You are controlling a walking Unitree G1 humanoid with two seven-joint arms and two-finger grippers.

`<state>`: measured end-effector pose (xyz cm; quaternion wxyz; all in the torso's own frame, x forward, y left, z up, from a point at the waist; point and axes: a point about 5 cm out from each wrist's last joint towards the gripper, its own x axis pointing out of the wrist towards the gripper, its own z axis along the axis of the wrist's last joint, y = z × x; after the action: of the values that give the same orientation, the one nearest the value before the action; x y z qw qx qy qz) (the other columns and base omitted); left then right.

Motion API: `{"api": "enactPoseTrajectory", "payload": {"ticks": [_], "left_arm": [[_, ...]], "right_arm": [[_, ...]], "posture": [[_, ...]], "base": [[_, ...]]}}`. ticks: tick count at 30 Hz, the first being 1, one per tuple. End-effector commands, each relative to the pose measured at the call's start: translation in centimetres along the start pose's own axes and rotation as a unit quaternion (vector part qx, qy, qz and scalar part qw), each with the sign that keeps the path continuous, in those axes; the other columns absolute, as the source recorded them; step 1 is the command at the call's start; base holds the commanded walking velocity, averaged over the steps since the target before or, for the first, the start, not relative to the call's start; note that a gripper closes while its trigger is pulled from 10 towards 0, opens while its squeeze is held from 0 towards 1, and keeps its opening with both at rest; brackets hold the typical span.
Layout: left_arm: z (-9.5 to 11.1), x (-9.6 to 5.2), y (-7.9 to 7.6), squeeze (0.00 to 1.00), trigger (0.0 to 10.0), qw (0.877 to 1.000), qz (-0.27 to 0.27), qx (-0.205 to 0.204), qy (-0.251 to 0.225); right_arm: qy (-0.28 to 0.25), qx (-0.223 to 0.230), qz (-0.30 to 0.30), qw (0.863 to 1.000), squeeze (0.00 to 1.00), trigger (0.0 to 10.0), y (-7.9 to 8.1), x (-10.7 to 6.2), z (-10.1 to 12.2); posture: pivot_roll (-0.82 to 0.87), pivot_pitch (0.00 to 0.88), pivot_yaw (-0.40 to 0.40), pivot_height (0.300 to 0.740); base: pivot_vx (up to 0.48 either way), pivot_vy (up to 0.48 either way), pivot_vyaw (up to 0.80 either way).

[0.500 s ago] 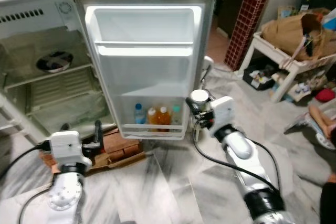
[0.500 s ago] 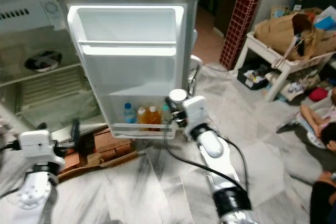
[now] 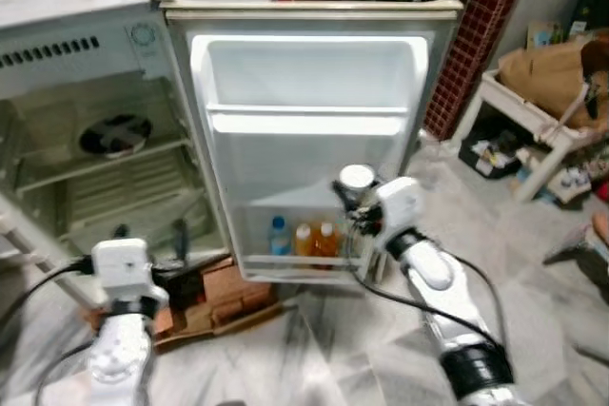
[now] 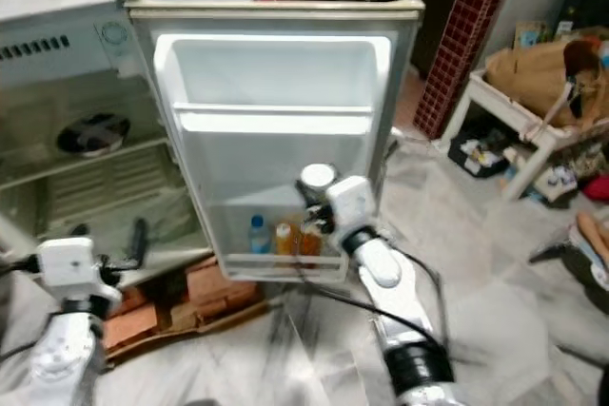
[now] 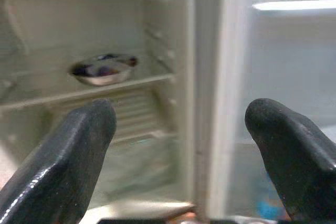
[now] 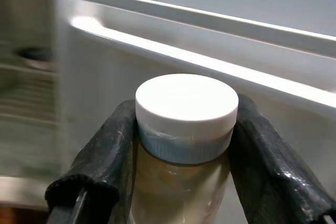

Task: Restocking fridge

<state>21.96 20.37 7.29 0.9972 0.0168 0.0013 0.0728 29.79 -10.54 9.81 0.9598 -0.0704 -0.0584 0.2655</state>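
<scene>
White-capped jar (image 6: 185, 129) pinched between the right gripper (image 3: 360, 199) fingers, held upright before the open fridge door (image 3: 314, 130), above its bottom shelf of bottles (image 3: 306, 238); left gripper (image 5: 184, 145) spread apart, low, facing the fridge interior (image 3: 86, 159) with a metal bowl (image 5: 102, 69).

My head views are softly blurred all over, worst across the marble floor (image 3: 314, 349) and my forearms. The open fridge door (image 3: 309, 111) glares bright white, its shelf edge nearly blown out. The doorway behind is dark. The fridge cabinet (image 3: 95, 149) sits in dim greenish shade. At my right wrist the white cap (image 6: 185, 103) is sharp, the background smeared.
</scene>
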Motion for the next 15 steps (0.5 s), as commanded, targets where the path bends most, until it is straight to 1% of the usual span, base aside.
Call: {"api": "enactPoseTrajectory", "payload": {"ticks": [1, 2, 5, 7, 9, 10, 11, 12, 13, 14, 15], "left_arm": [[0.2, 0.2, -0.9, 0.0, 10.0, 1.0, -0.015, -0.003, -0.006], [0.2, 0.2, -1.0, 0.0, 10.0, 1.0, -0.013, -0.003, -0.004], [0.2, 0.2, -1.0, 0.0, 10.0, 1.0, -0.012, -0.003, -0.004], [0.1, 0.1, -1.1, 0.0, 10.0, 1.0, -0.013, -0.001, -0.003], [0.0, 0.1, -1.1, 0.0, 10.0, 1.0, -0.014, 0.001, -0.002], [0.0, 0.0, -1.1, 0.0, 10.0, 1.0, -0.016, 0.003, -0.002], [0.0, 0.0, -1.1, 0.0, 10.0, 1.0, -0.016, 0.003, -0.002], [0.0, 0.1, -1.2, 0.0, 10.0, 1.0, -0.017, 0.004, -0.001], [0.0, 0.1, -1.2, 0.0, 10.0, 1.0, -0.017, 0.004, -0.001], [0.0, 0.1, -1.2, 0.0, 10.0, 1.0, -0.018, 0.005, -0.001], [0.0, 0.1, -1.2, 0.0, 10.0, 1.0, -0.019, 0.006, -0.001]], "right_arm": [[-0.016, -0.019, -0.014, 1.0, 0.0, 10.0, -1.4, -0.1, 0.8], [-0.015, -0.017, 0.0, 1.0, 0.0, 10.0, -1.3, -0.2, 0.9], [-0.015, -0.013, 0.008, 1.0, 0.0, 10.0, -1.2, -0.2, 0.9], [-0.025, 0.014, 0.023, 0.999, 0.0, 10.0, -1.3, 0.0, 1.5], [-0.033, 0.027, 0.031, 0.999, 0.0, 10.0, -1.4, 0.3, 2.1], [-0.049, 0.031, 0.054, 0.997, 0.0, 10.0, -1.1, 0.7, 3.1], [-0.049, 0.031, 0.054, 0.997, 0.0, 10.0, -1.1, 0.7, 3.1], [-0.064, 0.036, 0.079, 0.994, 0.0, 10.0, -0.8, 1.0, 4.1], [-0.064, 0.036, 0.079, 0.994, 0.0, 10.0, -0.8, 1.0, 4.1], [-0.083, 0.056, 0.112, 0.989, 0.0, 10.0, -0.4, 1.4, 5.5], [-0.092, 0.064, 0.132, 0.985, 0.0, 10.0, -0.2, 1.5, 6.2]], "posture": [[0.03, 0.02, 0.005, 0.74], [0.03, 0.021, 0.003, 0.74], [0.03, 0.021, 0.003, 0.74], [0.03, 0.021, 0.003, 0.74], [0.03, 0.025, 0.004, 0.74], [0.03, 0.025, 0.004, 0.74], [0.03, 0.025, 0.004, 0.74], [0.03, 0.024, 0.005, 0.74], [0.03, 0.024, 0.005, 0.74], [0.03, 0.024, 0.006, 0.74], [0.04, 0.023, 0.007, 0.74]], "base": [[0.435, 0.0, 0.0], [0.0, 0.0, 0.0], [0.0, 0.0, 0.0], [0.0, 0.0, 0.0], [0.0, 0.0, 0.0], [0.0, 0.0, 0.0], [0.0, 0.0, 0.0], [0.0, 0.0, 0.0], [0.0, 0.0, 0.0], [0.0, 0.0, 0.0], [0.0, 0.0, 0.0]]}}
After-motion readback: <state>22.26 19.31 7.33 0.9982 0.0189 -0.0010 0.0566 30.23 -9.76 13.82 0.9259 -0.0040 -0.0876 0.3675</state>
